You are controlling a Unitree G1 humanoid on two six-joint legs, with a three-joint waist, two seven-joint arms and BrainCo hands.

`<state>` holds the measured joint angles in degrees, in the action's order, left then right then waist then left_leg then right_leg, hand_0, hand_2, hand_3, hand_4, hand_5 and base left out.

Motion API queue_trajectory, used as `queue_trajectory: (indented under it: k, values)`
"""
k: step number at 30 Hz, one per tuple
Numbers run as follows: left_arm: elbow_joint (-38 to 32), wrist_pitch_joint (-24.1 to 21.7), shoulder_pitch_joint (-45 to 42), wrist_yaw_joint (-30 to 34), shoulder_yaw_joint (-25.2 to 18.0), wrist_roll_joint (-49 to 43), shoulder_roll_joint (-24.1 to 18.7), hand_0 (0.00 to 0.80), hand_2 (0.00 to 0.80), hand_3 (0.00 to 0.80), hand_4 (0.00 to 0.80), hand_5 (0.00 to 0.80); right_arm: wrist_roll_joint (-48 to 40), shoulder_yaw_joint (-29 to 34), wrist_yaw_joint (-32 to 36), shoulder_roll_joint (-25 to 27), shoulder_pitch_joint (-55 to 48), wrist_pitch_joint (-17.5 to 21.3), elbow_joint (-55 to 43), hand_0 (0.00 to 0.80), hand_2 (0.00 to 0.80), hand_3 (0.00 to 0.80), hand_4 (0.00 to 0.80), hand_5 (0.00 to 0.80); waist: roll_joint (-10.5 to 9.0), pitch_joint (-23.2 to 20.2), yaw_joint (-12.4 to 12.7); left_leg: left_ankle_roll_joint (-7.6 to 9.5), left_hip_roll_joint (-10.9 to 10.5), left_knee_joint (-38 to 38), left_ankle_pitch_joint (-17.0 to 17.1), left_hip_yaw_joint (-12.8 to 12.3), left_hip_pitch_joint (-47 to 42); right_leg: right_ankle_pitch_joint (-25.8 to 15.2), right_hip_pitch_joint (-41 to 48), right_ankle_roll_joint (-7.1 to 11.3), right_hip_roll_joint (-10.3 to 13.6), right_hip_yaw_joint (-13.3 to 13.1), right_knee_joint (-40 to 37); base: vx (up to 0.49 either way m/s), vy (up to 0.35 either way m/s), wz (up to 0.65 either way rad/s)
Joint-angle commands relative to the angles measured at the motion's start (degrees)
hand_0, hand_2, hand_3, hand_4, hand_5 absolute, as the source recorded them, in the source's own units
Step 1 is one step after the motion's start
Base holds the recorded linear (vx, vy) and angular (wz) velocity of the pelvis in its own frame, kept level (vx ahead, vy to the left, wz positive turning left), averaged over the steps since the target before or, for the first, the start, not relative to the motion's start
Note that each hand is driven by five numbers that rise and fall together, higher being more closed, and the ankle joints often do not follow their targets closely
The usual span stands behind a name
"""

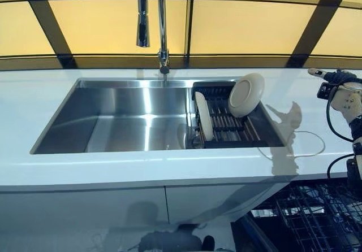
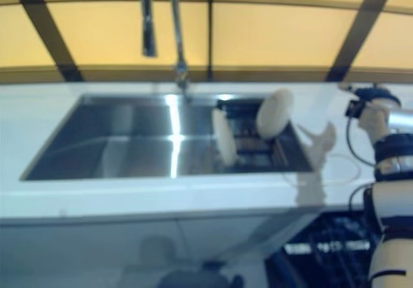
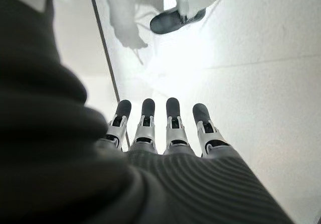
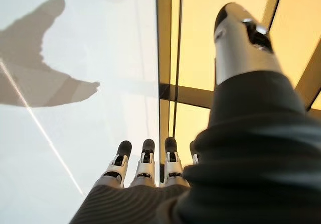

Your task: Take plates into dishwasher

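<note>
- Steel sink (image 1: 113,122) set into a white counter (image 1: 34,94), with a chrome tap (image 1: 153,20) rising behind it before yellow panels.
- A dark rack (image 1: 229,125) sits in the right end of the sink.
- Two cream plates are in that rack: one plate (image 1: 203,115) stands on edge at the rack's left side, the other plate (image 1: 246,94) leans tilted at the far right corner, its rim above the sink's edge. They are apart from each other.
- The right hand (image 1: 339,88) is raised over the counter at the right, well apart from the plates; its wrist view shows the fingers (image 4: 145,156) straight, side by side, and the thumb (image 4: 241,38) stretched out apart from them, holding nothing.
- The left hand (image 3: 165,133) shows only in its own wrist view, fingers straight in a row and empty, pointing down at a pale floor.
- The dishwasher basket (image 1: 305,212), dark wire, stands pulled out below the counter at the lower right; no plate shows in it.
</note>
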<state>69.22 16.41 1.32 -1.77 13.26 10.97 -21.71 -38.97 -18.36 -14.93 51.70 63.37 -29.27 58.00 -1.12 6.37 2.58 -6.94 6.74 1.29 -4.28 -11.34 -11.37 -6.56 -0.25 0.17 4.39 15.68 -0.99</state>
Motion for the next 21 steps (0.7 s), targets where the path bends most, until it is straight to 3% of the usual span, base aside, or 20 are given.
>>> queue_trajectory:
  k: [1,2,3,6,8,14,21]
  values:
    - [0.0,0.4,2.3,-0.3,1.3,1.9,-1.2,0.0,0.0,0.0,0.0,0.0,1.1,-6.1,3.8,2.2,10.2,2.5,1.3,0.0,0.0,0.0,0.0,0.0,-2.25,1.0,2.3,-0.12,-1.8,10.0,7.6,6.9,11.5,2.8,5.2,4.9,3.2,-4.7,0.0,0.104,0.17,0.13]
    - [-1.3,1.5,2.9,0.1,2.0,1.7,-1.1,0.0,0.0,0.0,0.0,0.0,-0.7,-6.2,4.7,2.1,10.6,1.2,0.5,0.0,0.0,0.0,0.0,0.0,-2.27,1.4,2.5,-0.18,-0.7,6.0,7.9,5.2,11.4,2.3,6.0,5.59,3.8,-4.0,-1.3,0.09,0.183,0.02]
    - [-1.9,2.0,3.3,0.5,2.5,1.6,-0.9,0.0,0.0,0.0,0.0,0.0,-2.4,-6.0,3.0,2.0,10.7,0.9,-0.2,0.0,0.0,0.0,0.0,0.0,-2.32,1.6,2.5,0.47,-1.2,4.6,7.0,4.9,11.0,1.8,5.9,6.16,4.5,-3.6,-1.5,0.066,0.161,-0.16]
    - [-2.9,3.4,4.2,1.1,3.2,1.8,-1.6,0.0,0.0,0.0,0.0,0.0,0.1,-5.4,1.6,2.5,9.2,0.1,-3.4,0.0,0.0,0.0,0.0,0.0,-1.8,1.1,2.2,1.64,-2.3,-1.6,7.2,6.0,8.6,1.1,5.0,7.83,5.9,-3.1,-0.5,0.081,0.148,-0.26]
    - [-2.5,3.7,4.3,0.7,3.3,2.3,-2.4,0.0,0.0,0.0,0.0,0.0,1.5,-5.6,3.2,3.2,9.8,1.4,-3.5,0.0,0.0,0.0,0.0,0.0,-1.63,0.4,1.9,1.75,-2.4,-5.2,7.8,5.0,6.3,0.6,4.8,8.73,6.4,-2.2,-0.4,0.101,0.066,-0.36]
    - [0.3,3.6,3.6,-0.1,1.9,1.9,-2.9,0.0,0.0,0.0,0.0,0.0,-1.7,-7.1,4.9,4.3,12.8,2.4,-3.0,0.0,0.0,0.0,0.0,0.0,-2.61,-1.4,1.4,2.11,-2.5,-6.3,6.7,3.9,5.4,0.1,5.1,8.77,5.8,-1.5,-2.6,0.091,-0.014,0.07]
    - [2.2,3.1,2.2,-0.5,2.0,2.1,-1.7,0.0,0.0,0.0,0.0,0.0,-8.7,-6.0,0.3,3.4,13.3,1.6,-4.6,0.0,0.0,0.0,0.0,0.0,-3.0,-2.2,1.2,1.57,-1.8,-6.3,6.8,3.0,6.2,0.6,5.0,8.28,4.8,-1.9,-4.0,0.062,-0.056,0.01]
